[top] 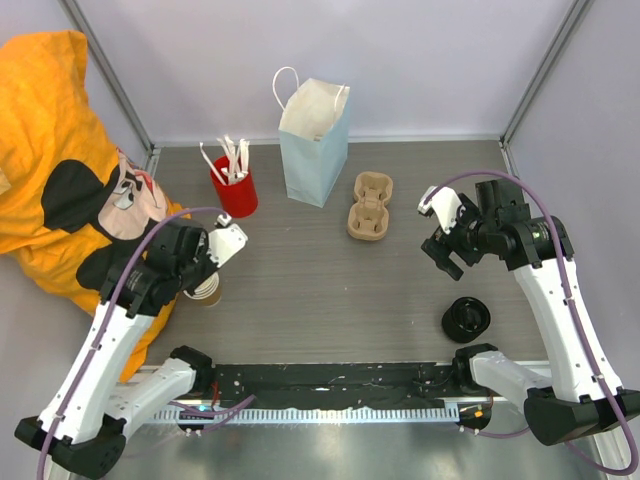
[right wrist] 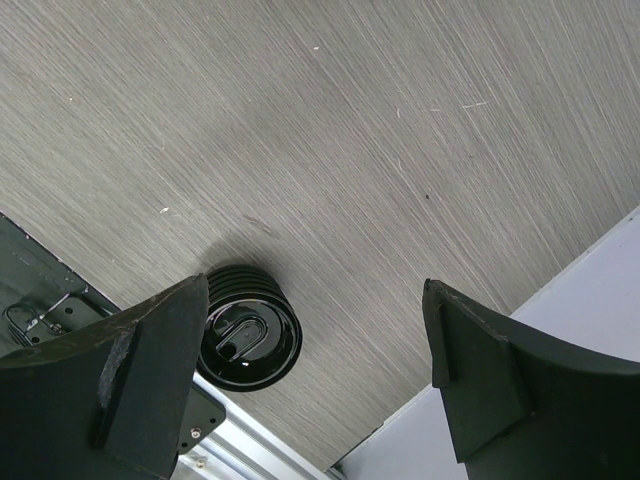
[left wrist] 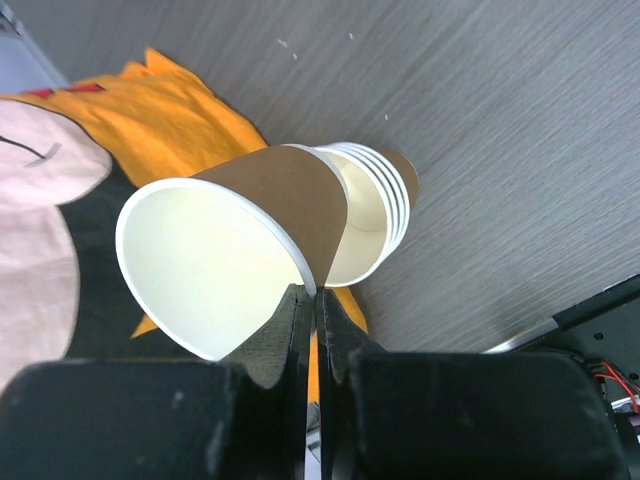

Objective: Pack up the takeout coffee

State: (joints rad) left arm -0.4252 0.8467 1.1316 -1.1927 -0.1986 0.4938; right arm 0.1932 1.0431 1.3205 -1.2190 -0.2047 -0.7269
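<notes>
Grey table (top: 330,290), cup (left wrist: 200,265) between left fingers (left wrist: 275,345)

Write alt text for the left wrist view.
The left gripper pinches the rim of a lidless brown paper cup, its cream inside facing the camera, right in front of a stack of matching cups on a grey table. An orange cloth lies to the left.
</notes>
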